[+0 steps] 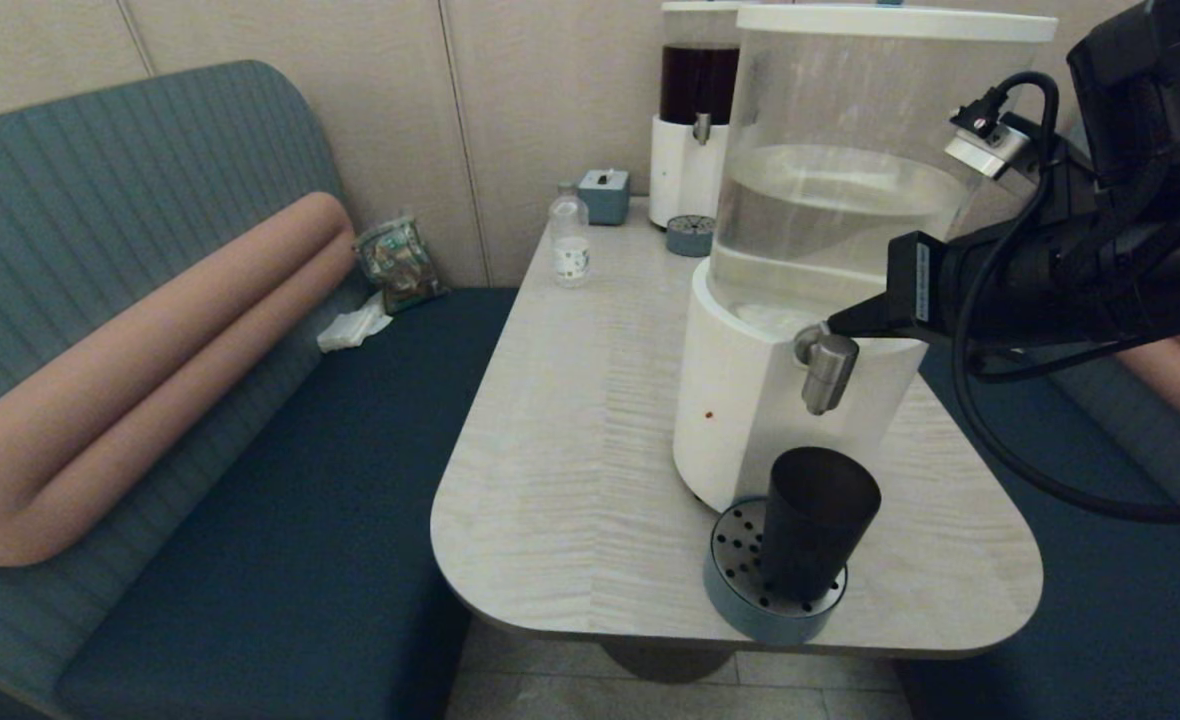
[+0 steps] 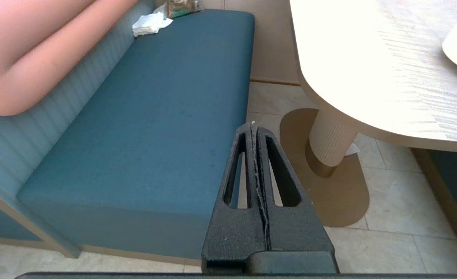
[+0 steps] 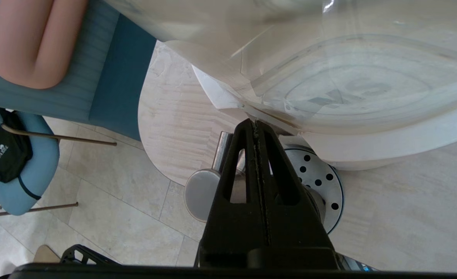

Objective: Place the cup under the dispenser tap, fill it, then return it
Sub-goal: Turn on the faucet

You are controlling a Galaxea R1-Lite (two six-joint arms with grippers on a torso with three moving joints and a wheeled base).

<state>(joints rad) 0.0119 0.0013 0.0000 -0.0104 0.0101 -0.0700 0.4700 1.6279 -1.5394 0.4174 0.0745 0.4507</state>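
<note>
The dark tapered cup (image 1: pixel 816 520) stands upright on the round perforated drip tray (image 1: pixel 740 590), directly below the silver dispenser tap (image 1: pixel 828 372). The tap juts from the white base of the big clear-tank dispenser (image 1: pixel 830 200). My right gripper (image 1: pixel 836 325) is shut and empty, its tip right at the top of the tap. In the right wrist view the right gripper (image 3: pixel 255 124) points at the dispenser base above the tap (image 3: pixel 199 192) and drip tray (image 3: pixel 323 176); the cup is mostly hidden behind the fingers. My left gripper (image 2: pixel 253 126) hangs shut and empty over the floor by the bench.
At the table's (image 1: pixel 570 420) back stand a dark-liquid dispenser (image 1: pixel 698 120), a second small drip tray (image 1: pixel 690 236), a small clear bottle (image 1: pixel 570 240) and a grey-blue box (image 1: pixel 605 196). A blue bench (image 1: pixel 280 470) with a pink bolster runs along the left. The drip tray sits near the table's front edge.
</note>
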